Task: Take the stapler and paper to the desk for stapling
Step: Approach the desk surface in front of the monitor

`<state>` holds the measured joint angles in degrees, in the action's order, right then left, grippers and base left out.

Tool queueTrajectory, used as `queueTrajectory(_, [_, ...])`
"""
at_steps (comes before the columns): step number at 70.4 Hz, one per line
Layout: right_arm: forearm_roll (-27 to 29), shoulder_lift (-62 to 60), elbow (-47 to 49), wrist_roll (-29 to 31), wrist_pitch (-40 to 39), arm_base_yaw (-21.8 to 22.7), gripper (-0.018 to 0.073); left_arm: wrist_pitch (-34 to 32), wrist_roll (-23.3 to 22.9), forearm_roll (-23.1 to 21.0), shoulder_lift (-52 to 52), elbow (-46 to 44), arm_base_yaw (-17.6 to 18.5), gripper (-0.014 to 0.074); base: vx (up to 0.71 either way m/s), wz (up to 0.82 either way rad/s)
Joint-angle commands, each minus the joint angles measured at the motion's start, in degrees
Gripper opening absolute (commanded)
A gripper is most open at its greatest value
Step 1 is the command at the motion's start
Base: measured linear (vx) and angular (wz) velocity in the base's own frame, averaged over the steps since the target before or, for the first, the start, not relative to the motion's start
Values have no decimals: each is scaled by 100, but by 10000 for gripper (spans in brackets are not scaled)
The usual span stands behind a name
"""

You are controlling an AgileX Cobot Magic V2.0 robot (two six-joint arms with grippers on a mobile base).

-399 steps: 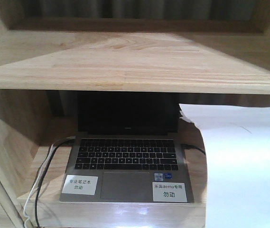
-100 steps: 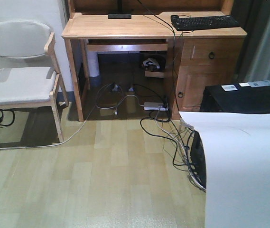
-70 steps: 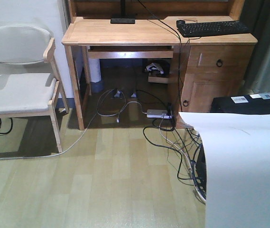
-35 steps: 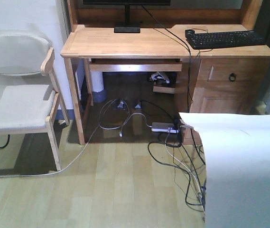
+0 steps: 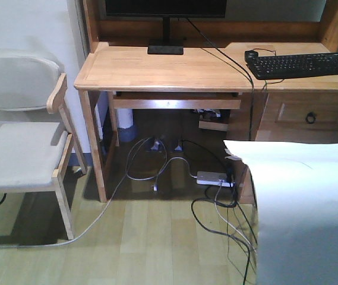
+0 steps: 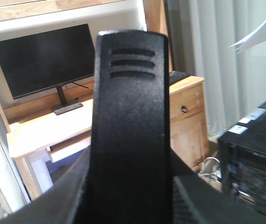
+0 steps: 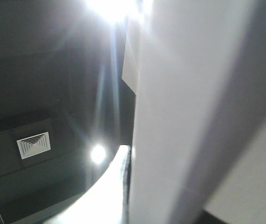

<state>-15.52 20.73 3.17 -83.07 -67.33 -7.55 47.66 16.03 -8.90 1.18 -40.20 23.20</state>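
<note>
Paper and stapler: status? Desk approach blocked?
Jaws not visible either side. Paper aloft right; black stapler fills left wrist view. Desk ahead, chair left, cables on floor.

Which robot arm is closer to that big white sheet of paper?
Right. The paper fills much of the right wrist view at close range; the left wrist view catches only a corner of it, away at upper right.

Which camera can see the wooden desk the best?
The front-facing view. The desk shows almost whole there: top, legs, drawers, with monitor and keyboard on it. The left wrist view shows part of its top behind a close black shape. The right wrist view shows no desk, just paper and ceiling.
</note>
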Motion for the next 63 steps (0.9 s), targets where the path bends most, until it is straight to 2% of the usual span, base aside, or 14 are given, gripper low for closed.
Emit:
queueTrajectory(1, [30, 61, 134, 49, -224, 24, -2, -654, -8, -76, -107, -106, 10, -6, 34, 0])
queueTrajectory(63, [30, 61, 134, 49, -224, 24, -2, -654, -8, -76, -107, -106, 10, -6, 34, -2])
